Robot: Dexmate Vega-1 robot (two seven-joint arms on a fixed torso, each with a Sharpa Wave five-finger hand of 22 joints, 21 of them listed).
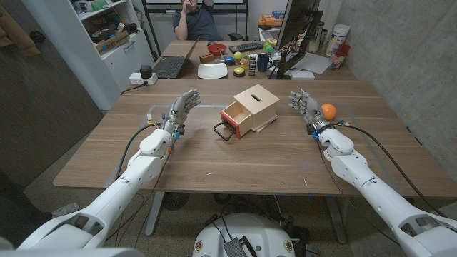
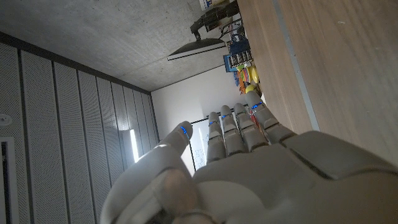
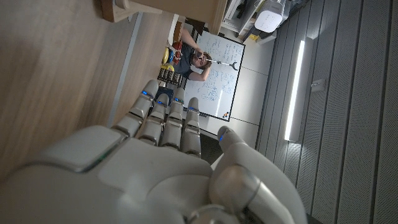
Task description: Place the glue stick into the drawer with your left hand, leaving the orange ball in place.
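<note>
We can't spot a glue stick; left hand (image 1: 183,109), fingers apart and empty, stands left of the open light wooden drawer box (image 1: 245,109).

An office used as a robot lab. Beyond the fingers (image 1: 187,101) a second desk (image 1: 187,51) carries a laptop (image 1: 169,66), a monitor (image 1: 294,32), a keyboard (image 1: 245,47) and bright toys, with a person (image 1: 196,20) seated behind it. A white shelf (image 1: 107,28) holds clutter, and a scribbled whiteboard (image 3: 222,78) hangs on the wall below a ribbed grey ceiling (image 3: 348,93).
</note>
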